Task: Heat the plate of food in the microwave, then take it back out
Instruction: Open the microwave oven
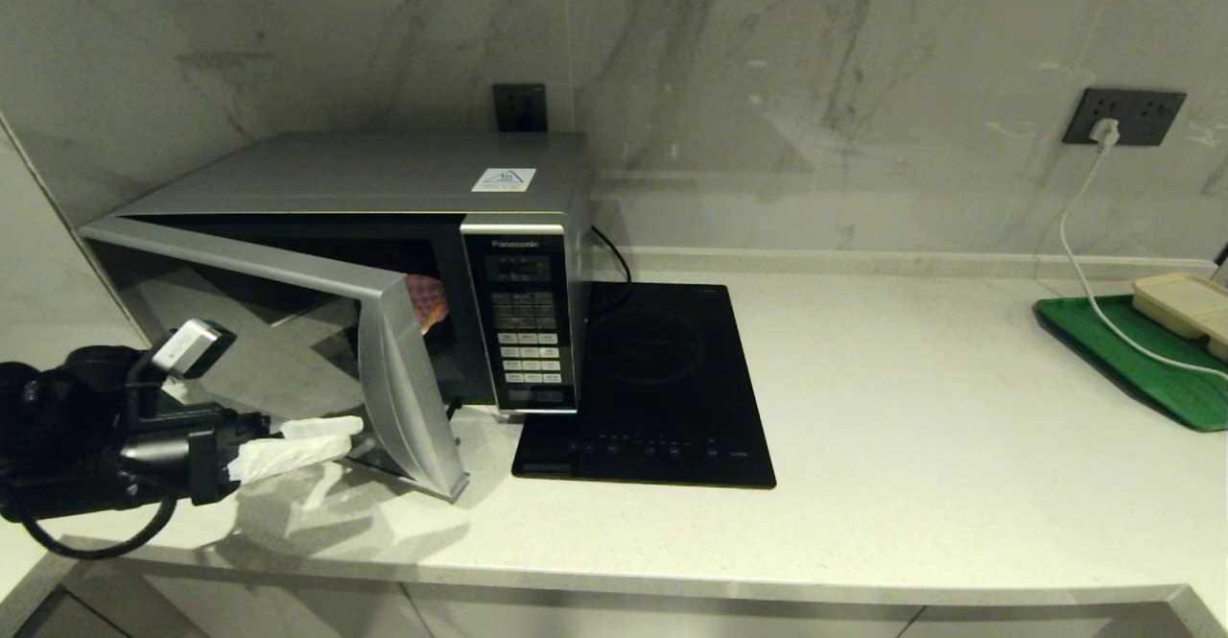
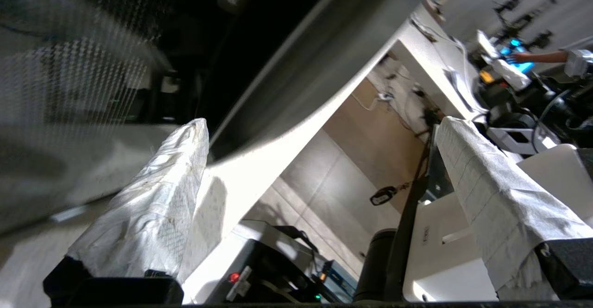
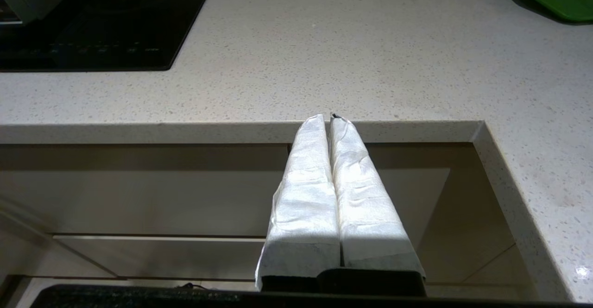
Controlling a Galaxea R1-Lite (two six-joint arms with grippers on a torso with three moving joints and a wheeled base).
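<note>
The silver microwave (image 1: 384, 173) stands at the counter's back left, its dark glass door (image 1: 278, 331) swung partly open. Through the gap beside the keypad (image 1: 526, 331) a small orange-pink patch shows inside the cavity; it looks like the plate of food (image 1: 429, 302), mostly hidden by the door. My left gripper (image 1: 347, 435) is low in front of the door's outer face, close to its free edge (image 1: 408, 398). In the left wrist view this gripper (image 2: 319, 123) is open, its white-wrapped fingers (image 2: 153, 206) wide apart and holding nothing. My right gripper (image 3: 330, 117) is shut and empty, parked below the counter's front edge.
A flat black induction hob (image 1: 652, 389) lies right of the microwave. A green tray (image 1: 1142, 360) carrying a beige tray (image 1: 1185, 302) sits at the far right, with a white cable (image 1: 1084, 245) running to a wall socket (image 1: 1122, 115). The counter's front edge (image 1: 614, 580) is near.
</note>
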